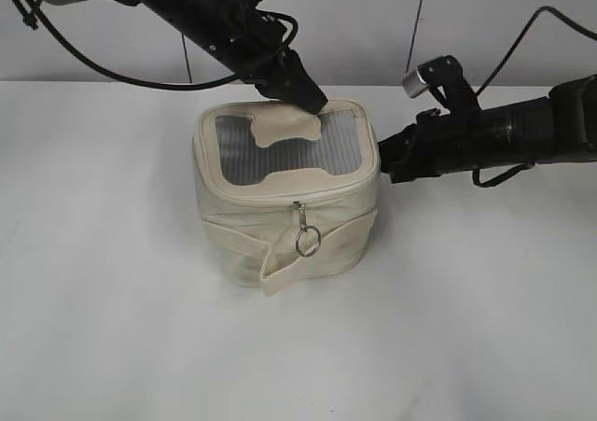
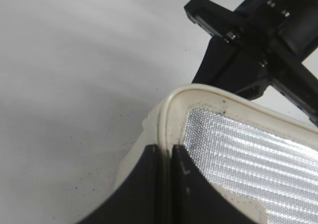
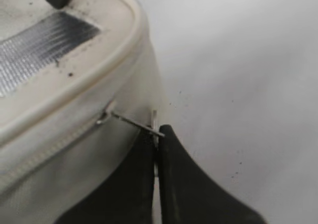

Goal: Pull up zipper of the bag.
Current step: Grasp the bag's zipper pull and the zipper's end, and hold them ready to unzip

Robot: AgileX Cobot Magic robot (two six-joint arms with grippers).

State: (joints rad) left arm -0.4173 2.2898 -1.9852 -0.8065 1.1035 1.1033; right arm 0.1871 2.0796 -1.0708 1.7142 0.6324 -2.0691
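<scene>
The right claw (image 3: 158, 149) is pinched tight on a silver zipper pull (image 3: 130, 122) at the bag's (image 1: 280, 225) 3 o'clock side. The left claw (image 2: 166, 184) pinches the bag's rim between its fingers at the top panel's 12 o'clock edge. The bag sits mid-worktop (image 1: 112, 328), its second pull (image 1: 306, 234) hanging at 6 o'clock.

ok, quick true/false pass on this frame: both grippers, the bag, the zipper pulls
1. The right gripper is shut on a zipper pull at the bag's side. True.
2. The left gripper is open above the table. False: it is shut and holds the bag's top rim.
3. A second pull with a ring hangs free at the front. True.
4. The bag lies on its side. False: it stands upright, top panel up.
</scene>
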